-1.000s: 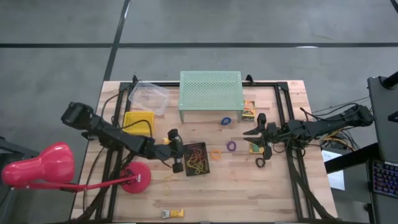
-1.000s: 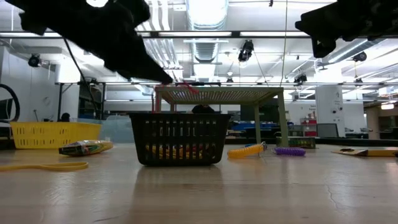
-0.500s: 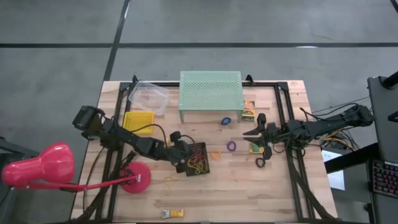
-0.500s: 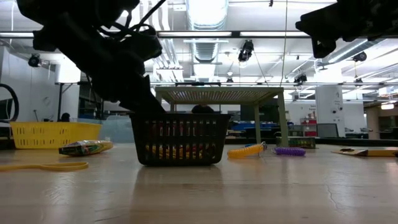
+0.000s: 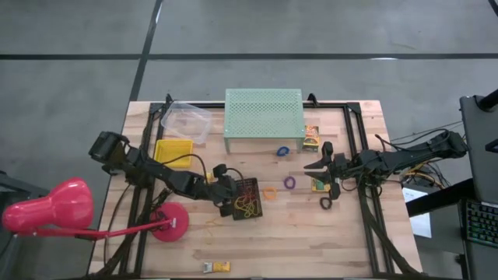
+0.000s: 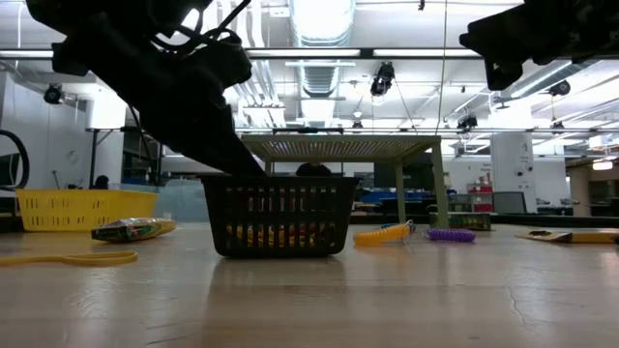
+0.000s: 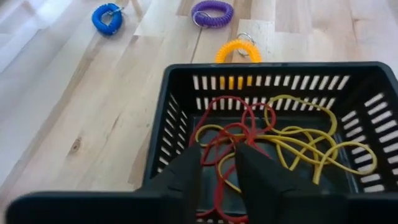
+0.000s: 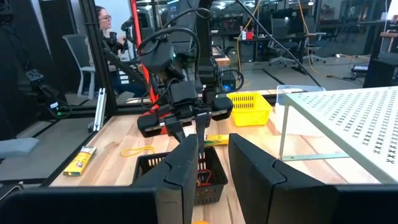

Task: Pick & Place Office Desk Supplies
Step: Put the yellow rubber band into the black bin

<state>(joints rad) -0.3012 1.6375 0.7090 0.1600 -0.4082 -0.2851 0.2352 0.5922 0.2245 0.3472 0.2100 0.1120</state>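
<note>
Since a second ago your left gripper (image 5: 226, 196) has dropped over the black basket (image 5: 247, 199) at frame centre, fingers parted, apparently releasing a red band (image 7: 219, 144); lift clear next.

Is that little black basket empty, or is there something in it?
Not empty. The black basket holds a tangle of red rubber bands and yellow rubber bands.

Grey floor (image 5: 327, 31), ceiling strip lights (image 6: 319, 17)
</note>
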